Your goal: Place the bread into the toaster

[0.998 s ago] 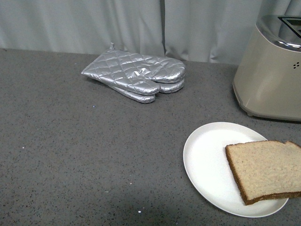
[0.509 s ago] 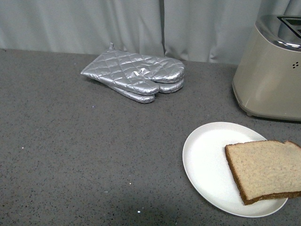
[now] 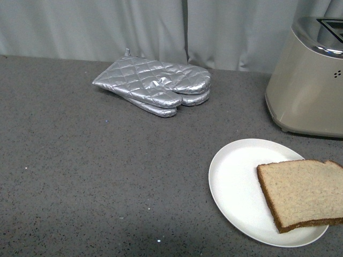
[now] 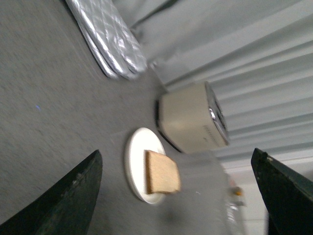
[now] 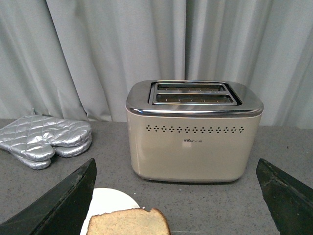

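Note:
A light-brown slice of bread [image 3: 303,194] with a darker crust lies flat on a round white plate [image 3: 236,182] at the front right of the table; its right side overhangs the rim. The beige toaster [image 3: 308,85] with a chrome top stands behind the plate at the far right. Neither arm shows in the front view. The left wrist view has the bread [image 4: 161,172], plate [image 4: 134,161] and toaster [image 4: 193,117] far off, the left gripper [image 4: 178,196] open and empty. In the right wrist view the right gripper [image 5: 178,196] is open, facing the toaster [image 5: 193,132], with the bread [image 5: 128,223] below.
Two quilted silver oven mitts [image 3: 155,85] lie stacked at the back middle of the grey speckled counter [image 3: 80,160]. A pale curtain [image 3: 134,27] hangs behind the counter. The mitts [image 5: 44,139] sit to the toaster's left in the right wrist view.

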You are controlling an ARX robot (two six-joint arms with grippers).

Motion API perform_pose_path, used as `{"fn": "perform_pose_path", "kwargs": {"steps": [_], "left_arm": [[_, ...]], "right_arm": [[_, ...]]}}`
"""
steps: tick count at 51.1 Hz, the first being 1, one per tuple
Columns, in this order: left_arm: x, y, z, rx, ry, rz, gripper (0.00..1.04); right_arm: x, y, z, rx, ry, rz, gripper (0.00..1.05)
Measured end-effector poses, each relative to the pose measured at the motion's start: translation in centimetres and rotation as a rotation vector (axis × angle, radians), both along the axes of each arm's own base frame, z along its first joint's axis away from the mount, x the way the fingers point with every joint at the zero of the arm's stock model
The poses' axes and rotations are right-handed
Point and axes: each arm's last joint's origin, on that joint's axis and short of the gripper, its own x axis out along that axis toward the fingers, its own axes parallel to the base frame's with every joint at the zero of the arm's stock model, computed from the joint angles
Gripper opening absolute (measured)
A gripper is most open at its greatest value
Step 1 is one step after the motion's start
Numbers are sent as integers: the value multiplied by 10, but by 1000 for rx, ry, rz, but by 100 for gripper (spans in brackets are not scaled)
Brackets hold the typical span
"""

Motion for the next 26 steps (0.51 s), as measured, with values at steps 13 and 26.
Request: {"fn": "perform_pose_path", "kwargs": {"steps": [13, 26], "left_arm": [[-3, 0, 11, 869, -352, 324, 38], [-3, 0, 11, 971, -372, 307, 4]], "right_arm": [[0, 0, 0, 0, 0, 2, 95], [0, 0, 0, 0, 0, 0, 95]]}}
